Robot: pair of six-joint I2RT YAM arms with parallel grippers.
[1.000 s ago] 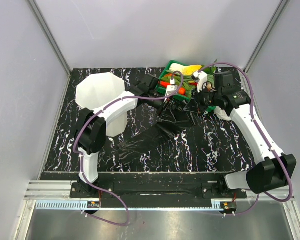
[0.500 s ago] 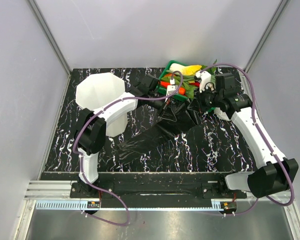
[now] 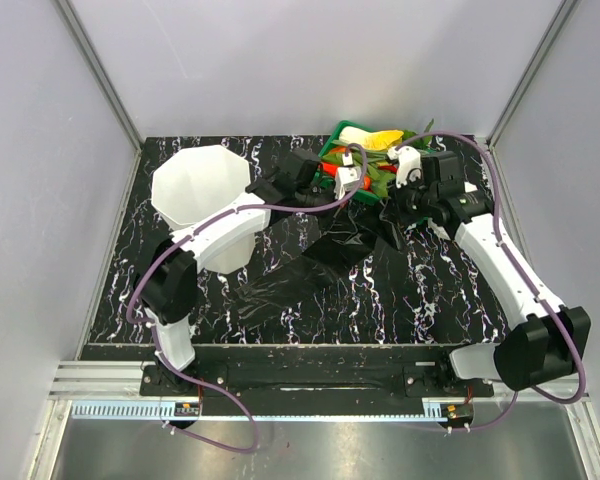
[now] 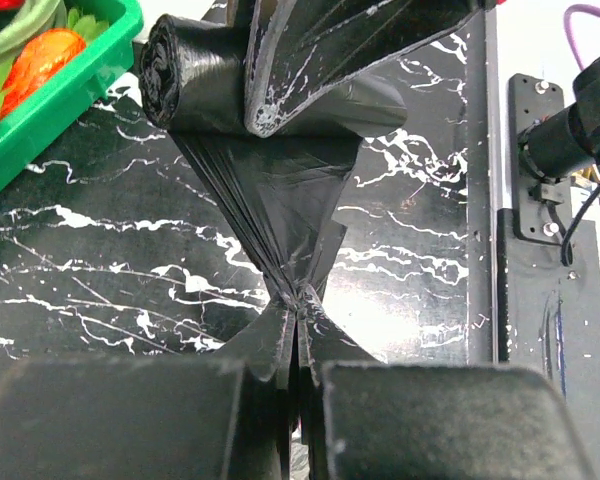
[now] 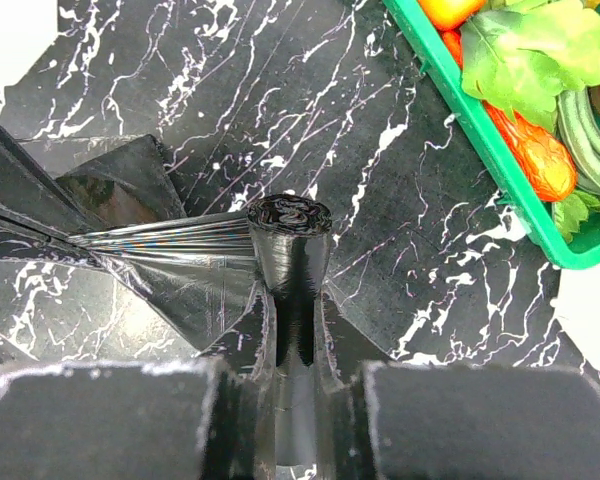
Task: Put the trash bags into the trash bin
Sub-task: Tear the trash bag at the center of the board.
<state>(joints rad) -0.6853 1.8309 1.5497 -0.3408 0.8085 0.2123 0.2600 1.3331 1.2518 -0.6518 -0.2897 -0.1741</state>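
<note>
Nearest your arm bases, the black, white-veined tabletop [image 3: 440,290] carried the loose tail of the trash bags [image 3: 300,270], a crinkled glossy sheet lying flat near the middle. Farther in, the film lifted off the surface and drew into taut pleats between your two claws. Your left claw [image 4: 296,325] was pressed together on a pinched bunch of that film, with only plastic between its fingers. Your right claw [image 5: 298,315] was clamped around the tightly wound roll of the bags, one finger on each side, and the end of the roll stood out beyond the fingertips. From the roll the film fanned away to the left of the right wrist view. The trash bin [image 3: 180,185] stood upright on the far left part of the tabletop, its mouth open upward and your left arm crossing its near wall. The bags lay wholly outside it, to its right. Farthest, right of centre, the green tray [image 5: 465,125] held vegetables [image 5: 540,60]. The roll hung near its corner, and contact between them could not be told.
</note>
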